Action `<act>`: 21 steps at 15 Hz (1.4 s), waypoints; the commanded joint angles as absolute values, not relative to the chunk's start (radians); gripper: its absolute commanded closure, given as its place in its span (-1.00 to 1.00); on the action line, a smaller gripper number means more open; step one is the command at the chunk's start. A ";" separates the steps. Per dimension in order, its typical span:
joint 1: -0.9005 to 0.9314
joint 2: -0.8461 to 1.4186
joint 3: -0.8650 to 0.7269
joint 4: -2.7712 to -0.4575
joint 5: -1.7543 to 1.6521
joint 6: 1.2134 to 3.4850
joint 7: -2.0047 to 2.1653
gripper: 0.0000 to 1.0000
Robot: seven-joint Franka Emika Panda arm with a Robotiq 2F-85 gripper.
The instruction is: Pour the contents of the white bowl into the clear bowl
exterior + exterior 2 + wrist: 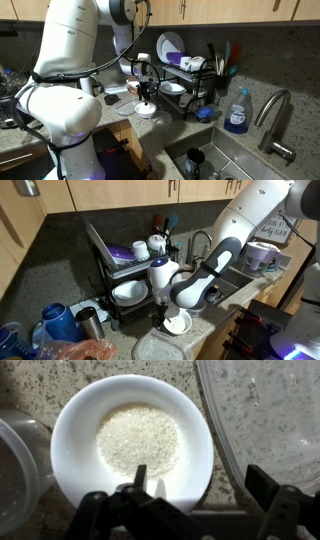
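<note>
The white bowl point(130, 440) sits on the speckled counter and holds a flat heap of white grains point(138, 440). The clear bowl point(270, 410) stands right beside it, at the left of the wrist view. My gripper point(200, 485) is open just above the white bowl's near rim. One finger is over the inside of the bowl, the other outside it by a clear tray's edge. In both exterior views the gripper point(147, 97) point(172, 308) hangs straight down over the white bowl point(148, 111) point(177, 326).
The clear tray lies right of the white bowl. A black dish rack point(190, 80) point(122, 270) with plates and cups stands behind. A sink point(225, 160), faucet point(272, 112) and blue soap bottle point(237, 112) are nearby. Blue vessels point(55, 315) crowd one counter corner.
</note>
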State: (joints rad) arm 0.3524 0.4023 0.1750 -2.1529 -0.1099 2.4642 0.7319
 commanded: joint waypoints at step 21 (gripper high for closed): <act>0.381 0.445 0.131 -2.134 -0.113 2.455 0.663 -0.08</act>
